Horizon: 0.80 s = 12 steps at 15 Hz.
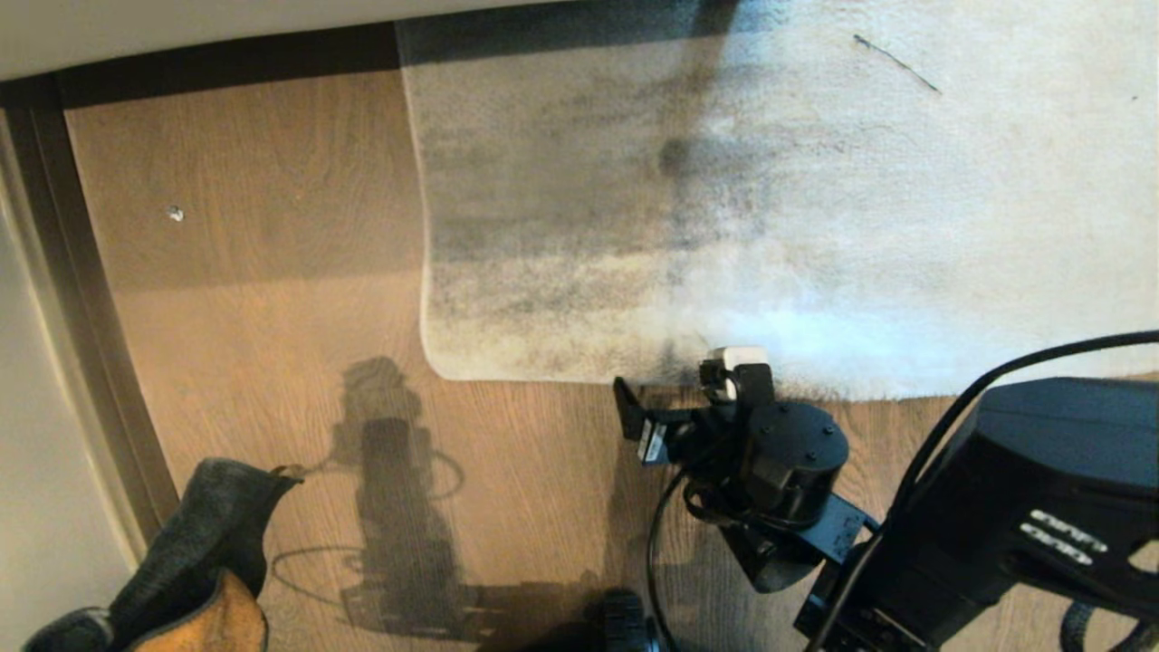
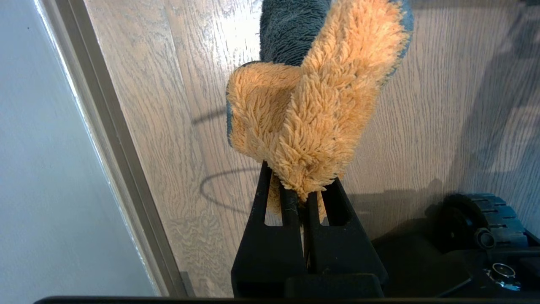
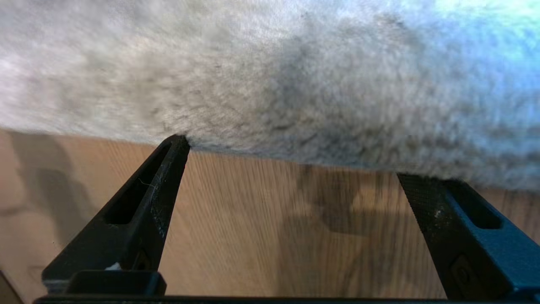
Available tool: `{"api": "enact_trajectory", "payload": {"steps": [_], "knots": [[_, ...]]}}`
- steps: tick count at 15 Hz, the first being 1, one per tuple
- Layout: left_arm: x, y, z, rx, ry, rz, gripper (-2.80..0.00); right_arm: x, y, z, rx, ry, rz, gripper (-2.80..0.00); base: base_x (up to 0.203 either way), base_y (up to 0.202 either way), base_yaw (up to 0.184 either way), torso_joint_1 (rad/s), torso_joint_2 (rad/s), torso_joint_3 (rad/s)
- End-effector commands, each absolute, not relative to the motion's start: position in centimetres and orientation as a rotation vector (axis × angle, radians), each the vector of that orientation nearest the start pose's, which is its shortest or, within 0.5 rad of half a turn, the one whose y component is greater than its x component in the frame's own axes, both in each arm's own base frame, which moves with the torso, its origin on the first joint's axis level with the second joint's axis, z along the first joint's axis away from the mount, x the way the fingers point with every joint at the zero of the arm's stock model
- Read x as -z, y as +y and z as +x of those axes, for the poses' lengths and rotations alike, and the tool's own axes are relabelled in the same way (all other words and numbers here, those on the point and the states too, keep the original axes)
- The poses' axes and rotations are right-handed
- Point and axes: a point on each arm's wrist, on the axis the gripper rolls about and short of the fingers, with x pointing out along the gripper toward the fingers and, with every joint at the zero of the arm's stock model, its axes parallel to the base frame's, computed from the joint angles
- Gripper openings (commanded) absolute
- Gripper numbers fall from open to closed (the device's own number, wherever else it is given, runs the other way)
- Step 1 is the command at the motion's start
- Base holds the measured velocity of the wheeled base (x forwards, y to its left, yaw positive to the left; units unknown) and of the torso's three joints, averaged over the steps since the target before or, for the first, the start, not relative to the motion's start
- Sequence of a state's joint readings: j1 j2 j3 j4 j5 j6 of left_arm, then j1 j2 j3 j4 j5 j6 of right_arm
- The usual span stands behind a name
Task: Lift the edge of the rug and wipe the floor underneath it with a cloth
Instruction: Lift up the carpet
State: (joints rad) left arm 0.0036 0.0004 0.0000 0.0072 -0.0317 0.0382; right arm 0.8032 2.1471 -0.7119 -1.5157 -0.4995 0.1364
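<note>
— Nearest us, our right gripper [image 3: 291, 160] has its jaws spread wide and empty, one tip touching the rug edge [image 3: 270, 154], the other already under it.

— Where is that in the head view?

— At about five o'clock, where the rug meets the floor [image 1: 253, 299]. We judge lifting not yet begun; next, we must keep one jaw under the border, then close.

— The cloth [image 2: 312, 109]?

— Pinched in our left gripper [image 2: 303, 202], at seven o'clock, waiting.
</note>
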Motion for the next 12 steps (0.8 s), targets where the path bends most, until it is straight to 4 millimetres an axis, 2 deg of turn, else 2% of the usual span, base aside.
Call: {"api": "enact_trajectory", "payload": {"steps": [1,5,9,12], "knots": [[-7.5,-0.1,-2.3,0.028,0.007,0.038,-2.80,-10.6,25.4,26.4,-0.304,-0.106,0.230,0.00,0.000,0.000,0.000,0.000,0.00,0.000],[-7.5,-0.1,-2.3,0.028,0.007,0.038,-2.80,-13.5,25.7,28.4,-0.276,-0.218,0.305,0.00,0.000,0.000,0.000,0.000,0.00,0.000],[-7.5,-0.1,-2.3,0.028,0.007,0.038,-2.80,-17.5,25.6,30.3,-0.247,-0.363,0.395,0.00,0.000,0.000,0.000,0.000,0.00,0.000],[-7.5,-0.1,-2.3,0.028,0.007,0.038,-2.80,-18.2,25.3,30.3,-0.240,-0.383,0.391,0.00,0.000,0.000,0.000,0.000,0.00,0.000]]}}
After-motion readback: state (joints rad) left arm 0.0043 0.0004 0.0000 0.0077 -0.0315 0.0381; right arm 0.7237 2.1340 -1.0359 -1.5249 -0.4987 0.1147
